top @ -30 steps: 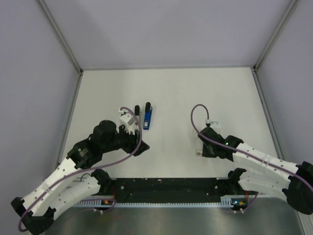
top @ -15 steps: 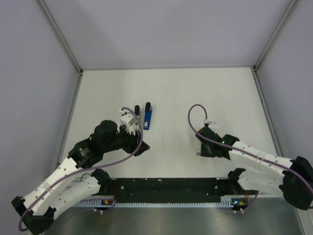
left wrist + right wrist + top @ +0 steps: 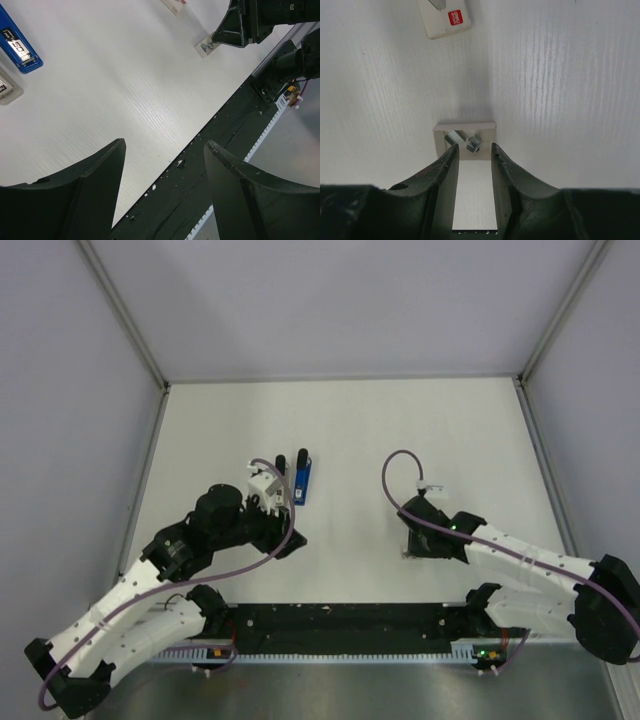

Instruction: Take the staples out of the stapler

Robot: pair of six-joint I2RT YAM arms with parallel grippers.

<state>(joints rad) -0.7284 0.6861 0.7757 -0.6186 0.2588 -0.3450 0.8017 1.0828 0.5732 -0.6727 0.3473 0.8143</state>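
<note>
1. Over to the left gripper (image 3: 165, 145): jaws gaping wide, with only bare table (image 3: 150, 100) in the gap.
2. Spotting the stapler (image 3: 19, 46) now: flat on the table, ahead and off to the left of those jaws, clear of the gap, untouched.
3. Just beside it, at the edge of the left wrist view, a pale grey piece (image 3: 5, 90), too cropped to name.
4. Across to the right gripper (image 3: 474, 147): jaws low at the table, narrowly parted, just over a small open tray (image 3: 465, 126).
5. Gripping it? No, only above it.
6. Glinting inside the tray, just past the fingertips: silvery bits (image 3: 466, 141).
7. Further ahead of the right jaws and slightly left, apart from them: a red-marked block (image 3: 445, 19), lying alone on the table.
</note>
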